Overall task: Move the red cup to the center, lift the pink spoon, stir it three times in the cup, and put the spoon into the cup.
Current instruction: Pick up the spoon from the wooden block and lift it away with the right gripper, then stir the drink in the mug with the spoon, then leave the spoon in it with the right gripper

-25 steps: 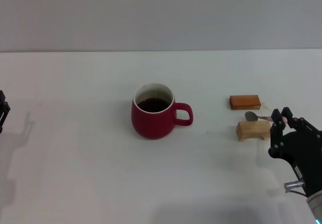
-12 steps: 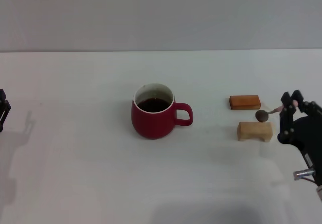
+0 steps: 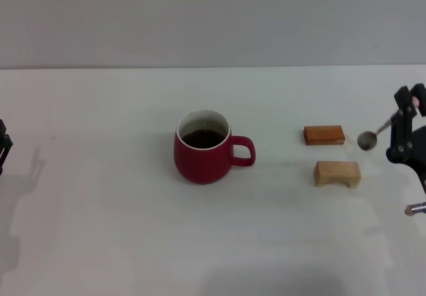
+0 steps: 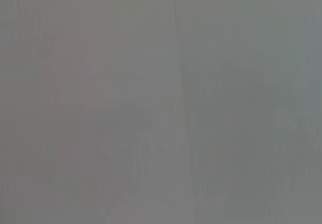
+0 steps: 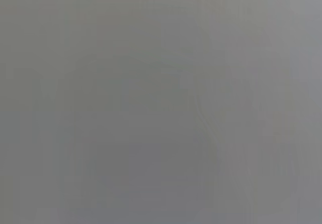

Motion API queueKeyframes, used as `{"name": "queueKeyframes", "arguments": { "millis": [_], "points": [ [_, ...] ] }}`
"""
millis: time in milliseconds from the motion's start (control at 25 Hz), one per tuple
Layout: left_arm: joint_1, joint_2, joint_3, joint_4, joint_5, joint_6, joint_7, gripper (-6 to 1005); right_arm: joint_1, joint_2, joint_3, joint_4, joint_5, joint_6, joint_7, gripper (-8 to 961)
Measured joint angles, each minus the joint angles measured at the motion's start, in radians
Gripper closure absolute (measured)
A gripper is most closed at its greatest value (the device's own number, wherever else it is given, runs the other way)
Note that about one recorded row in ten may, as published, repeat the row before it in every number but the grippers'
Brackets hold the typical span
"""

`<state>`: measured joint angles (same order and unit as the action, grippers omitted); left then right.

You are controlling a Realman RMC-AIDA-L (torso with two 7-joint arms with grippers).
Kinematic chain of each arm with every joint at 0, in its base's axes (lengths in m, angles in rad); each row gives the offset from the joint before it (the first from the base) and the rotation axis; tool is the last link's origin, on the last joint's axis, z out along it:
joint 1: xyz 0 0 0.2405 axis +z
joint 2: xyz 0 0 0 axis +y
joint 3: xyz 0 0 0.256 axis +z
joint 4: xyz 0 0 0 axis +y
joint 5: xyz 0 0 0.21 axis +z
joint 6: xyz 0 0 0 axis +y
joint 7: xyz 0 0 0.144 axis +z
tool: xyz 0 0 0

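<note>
While the right gripper [image 3: 411,106] clamps the pink spoon [image 3: 375,134], the white table [image 3: 120,229] meets a grey wall [image 3: 213,16].

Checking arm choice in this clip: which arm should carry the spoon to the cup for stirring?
Right. The right gripper already holds the pink spoon lifted off the table; the left gripper sits empty at the far edge, away from the red cup.

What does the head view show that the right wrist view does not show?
Only the head view shows the scene: the red cup at the table's middle, two wooden blocks, and the right gripper holding the pink spoon in the air by its handle. The left gripper sits at the table's edge. The right wrist view shows only plain grey. They share nothing recognisable.
</note>
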<state>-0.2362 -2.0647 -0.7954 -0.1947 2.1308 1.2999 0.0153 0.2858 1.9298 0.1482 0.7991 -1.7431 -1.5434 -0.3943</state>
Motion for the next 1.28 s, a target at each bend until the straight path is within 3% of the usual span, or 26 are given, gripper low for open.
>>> {"name": "queueKeyframes", "arguments": {
  "millis": [240,600,840,880,920,960,1080,1280],
  "points": [
    [-0.002,-0.001,-0.002,0.0,0.0,-0.006,0.0,159,0.021,-0.003,0.049,0.02,-0.089,-0.005,0.003,822],
    [-0.006,-0.002,-0.004,0.0,-0.002,-0.011,0.001,159,0.06,0.042,0.21,0.056,-0.333,0.062,0.009,822],
    [-0.006,-0.002,-0.004,0.002,-0.005,-0.011,0.001,159,0.1,0.092,0.266,0.049,-0.434,0.148,0.011,822],
    [-0.006,-0.002,-0.004,0.002,-0.005,-0.011,0.001,159,0.11,0.109,0.279,0.044,-0.454,0.182,0.011,822],
    [-0.006,-0.002,-0.004,0.002,-0.005,-0.011,0.002,159,0.11,0.109,0.279,0.044,-0.454,0.182,0.011,822],
    [-0.006,-0.002,-0.004,0.002,-0.006,-0.011,0.002,159,0.122,0.127,0.291,0.03,-0.466,0.218,0.011,822],
    [-0.006,-0.003,-0.004,0.001,-0.007,-0.011,0.002,159,0.136,0.141,0.298,0.015,-0.47,0.253,0.011,822],
    [-0.006,-0.003,-0.004,0.001,-0.008,-0.011,0.002,159,0.162,0.147,0.299,0.006,-0.474,0.327,0.043,822]
  ]
}}
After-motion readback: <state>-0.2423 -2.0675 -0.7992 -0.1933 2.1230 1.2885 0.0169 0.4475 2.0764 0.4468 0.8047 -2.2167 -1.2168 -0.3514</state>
